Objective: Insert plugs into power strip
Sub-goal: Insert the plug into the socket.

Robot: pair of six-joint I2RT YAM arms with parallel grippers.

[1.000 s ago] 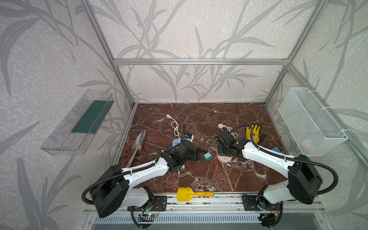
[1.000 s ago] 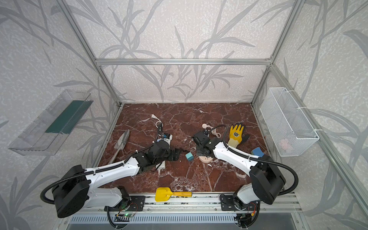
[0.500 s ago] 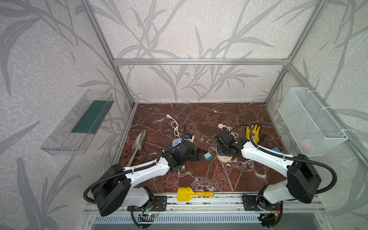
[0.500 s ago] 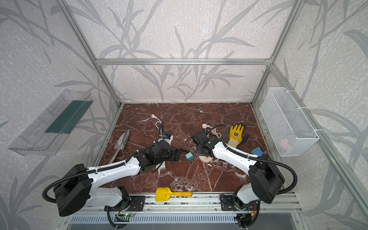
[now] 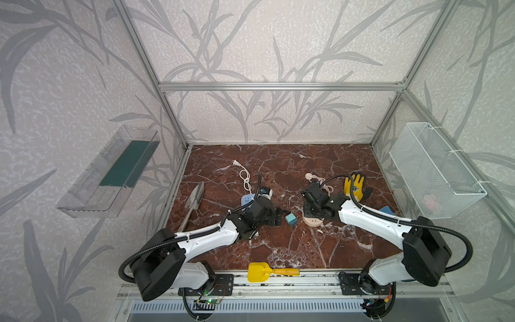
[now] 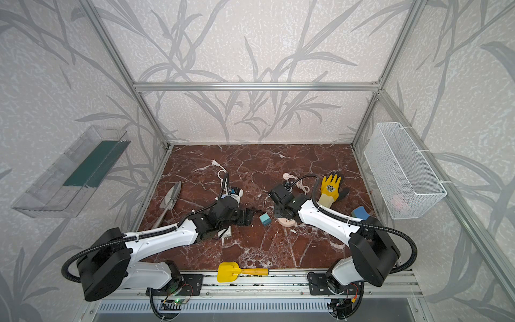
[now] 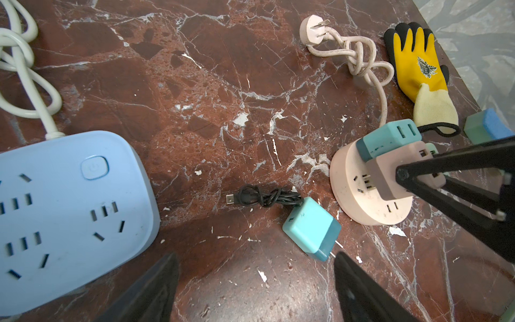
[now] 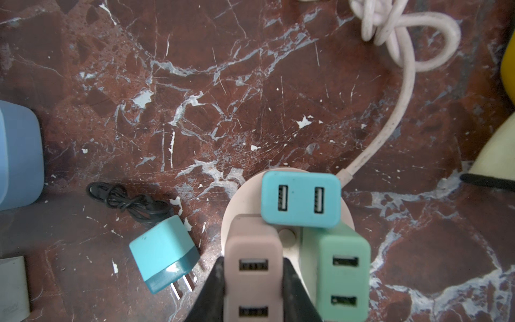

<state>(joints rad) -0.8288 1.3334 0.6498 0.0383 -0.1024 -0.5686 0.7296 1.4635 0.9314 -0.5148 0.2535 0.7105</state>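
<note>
While the right gripper [image 8: 253, 262] clamps narrowly on the pink cube adapter [image 8: 253, 251], the round pink power strip [image 7: 362, 200] carries three plugs. Item one: teal cube adapter [image 8: 301, 199], upright on the strip, USB ports facing up. Item two: the pink cube, upright beside it, held from both sides; whether its prongs are fully home cannot be told. Item three: green cube adapter [image 8: 344, 267], upright beside the pink one. Item four, outstanding: second teal cube adapter [image 7: 309, 227], lying on its side on the counter [image 7: 223, 83] just beside the round strip, prongs bare, a knotted black cable [image 7: 262, 196] trailing from it. Left gripper [image 7: 255, 259]: spread wide, empty, low over the counter with that loose cube just ahead of it. Blue power strip [image 7: 64, 212]: sockets in view unoccupied. White block [image 8: 12, 287]: a corner only, unplugged. Assessment: three of the cubes look placed; the loose teal cube and likely the white block remain.
</note>
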